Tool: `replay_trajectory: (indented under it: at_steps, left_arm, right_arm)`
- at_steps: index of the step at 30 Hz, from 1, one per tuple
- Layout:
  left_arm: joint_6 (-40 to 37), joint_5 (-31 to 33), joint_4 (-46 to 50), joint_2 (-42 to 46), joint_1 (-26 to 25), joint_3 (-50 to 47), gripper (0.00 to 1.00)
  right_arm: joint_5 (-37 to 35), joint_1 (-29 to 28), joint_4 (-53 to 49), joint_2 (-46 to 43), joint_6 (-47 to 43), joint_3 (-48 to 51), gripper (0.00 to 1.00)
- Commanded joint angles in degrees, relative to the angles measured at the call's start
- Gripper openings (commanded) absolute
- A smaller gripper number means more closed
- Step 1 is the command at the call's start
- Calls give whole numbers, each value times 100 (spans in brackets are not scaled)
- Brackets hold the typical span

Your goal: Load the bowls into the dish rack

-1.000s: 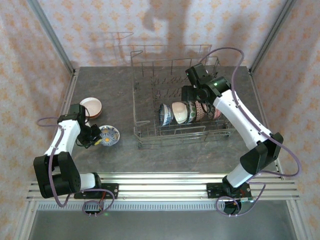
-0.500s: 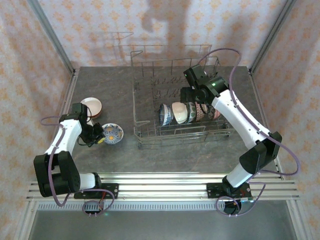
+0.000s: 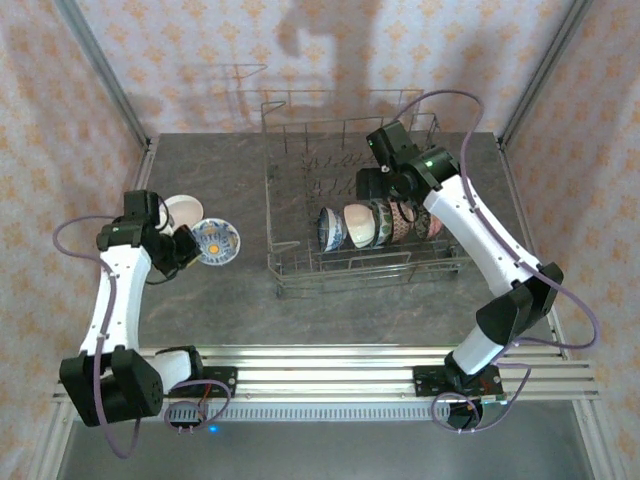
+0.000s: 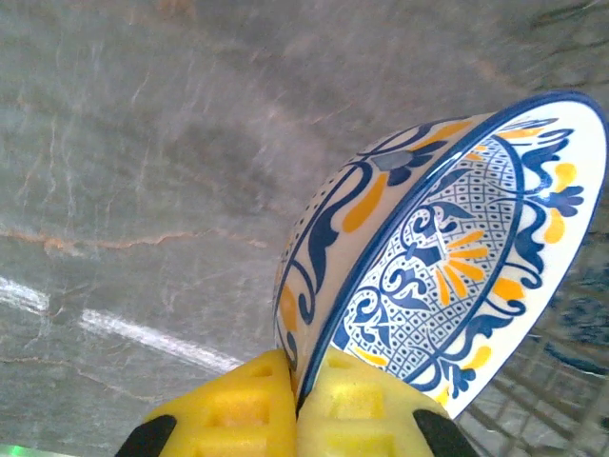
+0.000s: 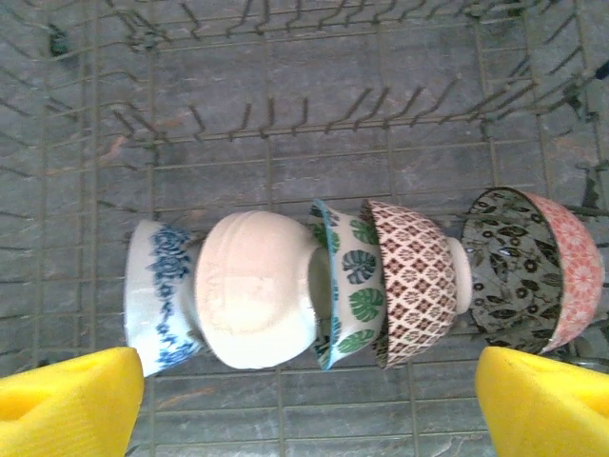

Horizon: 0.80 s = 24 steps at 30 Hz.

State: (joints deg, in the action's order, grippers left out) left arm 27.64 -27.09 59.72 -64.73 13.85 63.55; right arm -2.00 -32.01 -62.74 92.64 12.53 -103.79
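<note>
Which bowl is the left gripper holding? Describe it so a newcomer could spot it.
Look left of the dish rack, over the grey table. The left gripper pinches one bowl by its rim. Unlike the plain bowl beside it, it is patterned blue and orange.

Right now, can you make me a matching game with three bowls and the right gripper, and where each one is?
1. blue-and-yellow bowl
2. leaf bowl
3. pale bowl
4. right gripper

A. open, over the dish rack
B. pinched in the left gripper
C. on the table
D. standing in the dish rack

Pairs: 1-B, 2-D, 3-C, 4-A
</note>
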Motion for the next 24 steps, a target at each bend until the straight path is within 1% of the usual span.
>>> replay_trajectory:
  at_steps: [1,6,9,11,13,18,22,24]
  left_arm:
    - [125,-222,295,178,-38,827,0]
    - [336,-331,301,-3,-342,1917,0]
    - [608,-360,231,-230,-695,2498,0]
    - [695,-287,203,-403,-1000,2888,0]
    - [821,-170,131,-564,-1332,3166,0]
    - [982,230,-78,-975,-2280,3652,0]
    - [1124,452,-303,-1240,-2924,3872,0]
    - [1159,550,-352,-1327,-3160,3959,0]
  right_arm:
    - [386,-59,-151,94,-162,-402,89]
    - [1071,-69,-128,161,-270,-1023,86]
    - [1765,-85,55,134,-307,-1230,79]
    - [2368,-123,247,75,-364,-1267,74]
    - [2621,-267,411,-8,-442,-1266,71]
    - [2596,-791,485,-29,-832,-1411,69]
    - [2493,-877,622,-47,-758,-1338,65]
    - [2384,-877,733,-88,-718,-1229,62]
